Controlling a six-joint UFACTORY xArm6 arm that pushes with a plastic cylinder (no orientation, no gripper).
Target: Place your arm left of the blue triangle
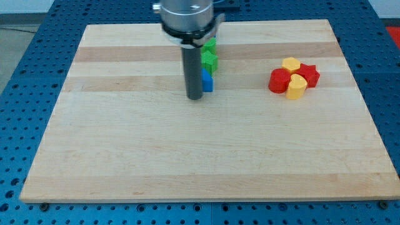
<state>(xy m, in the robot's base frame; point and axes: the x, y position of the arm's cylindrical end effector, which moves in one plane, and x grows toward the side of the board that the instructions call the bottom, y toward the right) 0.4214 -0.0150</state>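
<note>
Currently, the single camera view shows a light wooden table [206, 156] resting on a blue perforated base [387, 125]. The arm carries no end effector that opens or closes; it ends in a straight dark rod [194, 69] descending from a grey cylindrical mount [186, 15] at the view's top.

My tip [195, 98] is on the table surface, just to the view's left of a column of three blocks. The lowest of these is the blue block [207, 81], the task's target; only its right part shows past the rod, so its triangular shape cannot be confirmed. The tip appears to touch it or lie immediately beside it; contact cannot be determined.

Directly above the blue block sits a green block [210, 60], and above that a second green block [209, 45], both partly hidden by the rod and mount.

Well apart, toward the view's right, four blocks are clustered and touching: a yellow block [290, 64] at the top, a red block [310, 74] at the right, a red block [279, 80] at the left, and a yellow block [296, 87] at the bottom.
</note>
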